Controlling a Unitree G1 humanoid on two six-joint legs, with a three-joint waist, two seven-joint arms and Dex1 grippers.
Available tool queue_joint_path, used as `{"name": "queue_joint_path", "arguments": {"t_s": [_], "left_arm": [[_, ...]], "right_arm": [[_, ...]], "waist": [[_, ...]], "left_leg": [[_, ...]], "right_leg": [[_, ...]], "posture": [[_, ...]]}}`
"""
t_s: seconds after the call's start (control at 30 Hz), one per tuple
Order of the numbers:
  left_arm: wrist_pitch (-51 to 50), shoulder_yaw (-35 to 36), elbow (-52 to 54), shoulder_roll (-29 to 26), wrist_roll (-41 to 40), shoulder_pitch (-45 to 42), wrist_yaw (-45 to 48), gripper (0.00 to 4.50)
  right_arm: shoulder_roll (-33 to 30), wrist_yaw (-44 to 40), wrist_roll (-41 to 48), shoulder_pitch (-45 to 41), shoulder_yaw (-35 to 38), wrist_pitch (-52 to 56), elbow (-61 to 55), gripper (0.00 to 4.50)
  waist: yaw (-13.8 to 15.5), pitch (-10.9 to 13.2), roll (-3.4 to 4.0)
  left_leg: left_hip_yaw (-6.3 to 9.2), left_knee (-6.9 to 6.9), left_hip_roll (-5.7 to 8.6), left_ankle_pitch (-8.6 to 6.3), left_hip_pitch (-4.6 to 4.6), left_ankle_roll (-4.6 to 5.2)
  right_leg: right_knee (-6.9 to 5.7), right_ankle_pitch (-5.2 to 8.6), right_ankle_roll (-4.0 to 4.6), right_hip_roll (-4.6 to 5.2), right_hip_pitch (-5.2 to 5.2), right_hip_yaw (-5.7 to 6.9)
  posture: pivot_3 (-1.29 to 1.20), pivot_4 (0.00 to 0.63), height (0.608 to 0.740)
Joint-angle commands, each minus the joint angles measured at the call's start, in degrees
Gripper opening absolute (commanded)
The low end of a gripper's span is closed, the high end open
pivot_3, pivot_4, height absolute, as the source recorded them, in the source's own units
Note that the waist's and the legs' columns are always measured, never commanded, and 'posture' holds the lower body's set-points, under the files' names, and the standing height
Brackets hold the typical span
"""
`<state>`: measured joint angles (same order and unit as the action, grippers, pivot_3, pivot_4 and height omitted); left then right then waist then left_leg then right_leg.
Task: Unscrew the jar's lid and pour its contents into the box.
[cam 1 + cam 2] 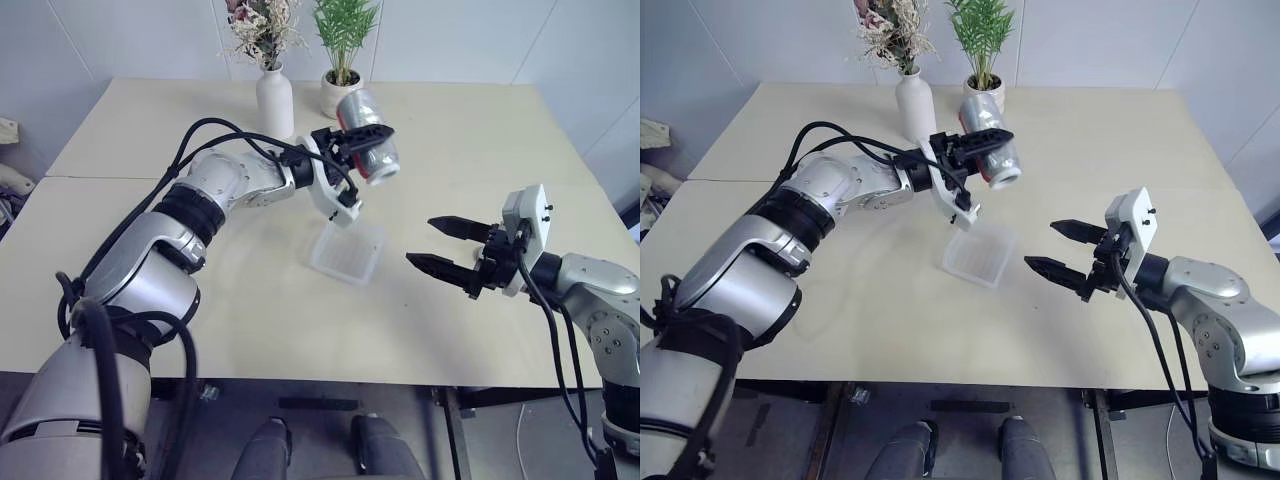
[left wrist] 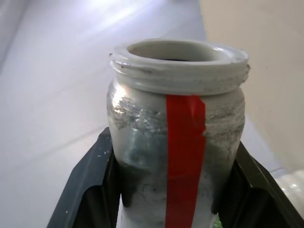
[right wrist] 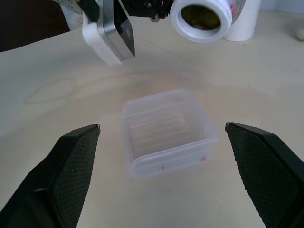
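My left tool [image 1: 362, 140] clamps the open jar [image 1: 368, 150], tipped nearly level, mouth aimed rightward above the box [image 1: 347, 252] on the counter [image 1: 480, 140]; right tool [image 1: 446, 248] gapes empty beside it.

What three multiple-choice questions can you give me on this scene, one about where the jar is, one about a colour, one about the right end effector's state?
1. Where is the jar?
A. Held in the air above the box
B. Standing inside the box
C. Lying on the table

2. What colour is the jar's tape strip?
A. Blue
B. Red
C. Green

3. The right end effector is:
A. Shut on the lid
B. Shut on the box
C. Open, holding nothing

Answers: 1 A, the left end effector grips it, tilted, over the box. 2 B, the left wrist view shows a red strip. 3 C, its fingers stand apart with nothing between.
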<state>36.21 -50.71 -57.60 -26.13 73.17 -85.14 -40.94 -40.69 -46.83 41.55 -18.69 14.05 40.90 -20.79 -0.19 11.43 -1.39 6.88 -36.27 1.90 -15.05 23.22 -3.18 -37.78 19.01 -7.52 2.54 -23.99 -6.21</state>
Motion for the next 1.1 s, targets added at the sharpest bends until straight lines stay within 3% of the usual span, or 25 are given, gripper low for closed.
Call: {"name": "queue_joint_path", "arguments": {"t_s": [0.03, 0.33, 0.5, 0.6, 0.73, 0.77, 0.83, 0.9, 1.0, 1.1], "left_arm": [[-4.1, -5.9, -6.0, 2.5, 6.6, -1.3, -8.4, 2.13], [-7.3, -7.2, -14.3, 7.1, 5.2, -3.9, -9.0, 2.13], [-3.7, -2.9, -14.7, 6.4, -0.6, -4.8, -6.6, 2.13], [4.7, 2.5, -14.2, 3.6, -7.8, -4.5, -1.3, 2.13], [17.0, 14.9, -14.7, 0.6, -25.5, -0.5, 18.6, 2.13], [17.7, 21.4, -15.2, 1.0, -35.3, 2.1, 30.7, 2.13], [10.7, 34.7, -11.6, 2.2, -56.6, 8.1, 53.8, 2.13], [0.0, 43.4, -4.3, 2.4, -71.4, 14.0, 69.0, 2.13], [-9.1, 48.5, 7.9, 0.6, -79.8, 22.3, 77.0, 2.13], [-24.4, 53.7, 19.6, -0.3, -86.4, 30.0, 76.6, 2.13]], "right_arm": [[1.3, 3.3, 2.6, 0.5, 2.3, 0.6, -3.7, 4.46], [2.4, 6.7, 6.8, 0.7, 2.9, 2.0, -5.5, 4.46], [1.8, 6.4, 7.1, 0.3, 2.5, 1.9, -5.0, 4.46], [1.4, 5.5, 6.9, 0.1, 1.9, 1.9, -4.4, 4.46], [0.7, 3.4, 7.2, 0.1, 1.0, 1.9, -3.8, 4.46], [0.5, 2.6, 6.8, -0.3, 0.5, 1.6, -3.4, 4.46], [0.2, 1.0, 5.7, -1.3, -0.5, 0.6, -2.4, 4.46], [-0.2, -0.7, 4.7, -2.4, -1.4, -0.6, -1.5, 4.46], [-0.7, -3.4, 4.0, -4.2, -2.4, -1.9, -0.2, 4.46], [-1.9, -7.0, 1.6, -5.9, -4.8, -4.1, 1.1, 4.46]], "waist": [[0.0, 0.0, -0.01], [0.2, 0.1, -0.19], [0.2, 0.1, -0.19], [0.1, 0.1, -0.19], [0.0, 0.1, -0.19], [0.0, 0.1, -0.19], [0.0, 0.1, -0.12], [-0.1, 0.1, -0.12], [-0.9, 0.1, -0.12], [-1.4, 0.1, -0.12]], "left_leg": [[-0.01, 0.00, 0.03, 0.03, -0.02, 0.04], [0.04, 0.00, 0.20, 0.18, 0.06, 0.10], [0.04, 0.00, 0.20, 0.18, 0.05, 0.09], [0.04, -0.01, 0.19, 0.19, 0.05, 0.08], [0.01, 0.03, 0.17, 0.21, 0.02, 0.04], [0.01, 0.03, 0.17, 0.22, 0.00, 0.02], [-0.01, 0.00, 0.19, 0.24, -0.01, 0.01], [-0.03, -0.07, 0.19, 0.28, 0.00, 0.05], [0.08, -0.14, 0.09, 0.31, 0.00, 0.03], [0.25, -0.24, 0.05, 0.33, 0.01, -0.01]], "right_leg": [[-0.03, -0.01, -0.02, 0.01, 0.01, -0.01], [-0.05, -0.09, -0.16, 0.13, 0.00, -0.02], [-0.05, -0.09, -0.16, 0.13, 0.00, -0.01], [-0.07, -0.09, -0.16, 0.13, 0.00, -0.01], [-0.10, -0.10, -0.16, 0.11, -0.03, -0.02], [-0.11, -0.10, -0.15, 0.12, -0.03, -0.01], [-0.13, -0.10, -0.15, 0.14, -0.01, -0.01], [-0.21, -0.11, -0.13, 0.16, -0.01, -0.01], [-0.32, -0.15, -0.06, 0.10, -0.03, 0.04], [-0.41, -0.16, -0.05, 0.10, -0.03, 0.12]], "posture": [[0.00, 0.150, 0.740], [0.00, 0.150, 0.740], [0.00, 0.150, 0.740], [0.00, 0.150, 0.740], [0.00, 0.150, 0.740], [0.00, 0.150, 0.740], [0.00, 0.150, 0.740], [0.00, 0.150, 0.740], [0.00, 0.150, 0.740], [0.00, 0.150, 0.740]]}}
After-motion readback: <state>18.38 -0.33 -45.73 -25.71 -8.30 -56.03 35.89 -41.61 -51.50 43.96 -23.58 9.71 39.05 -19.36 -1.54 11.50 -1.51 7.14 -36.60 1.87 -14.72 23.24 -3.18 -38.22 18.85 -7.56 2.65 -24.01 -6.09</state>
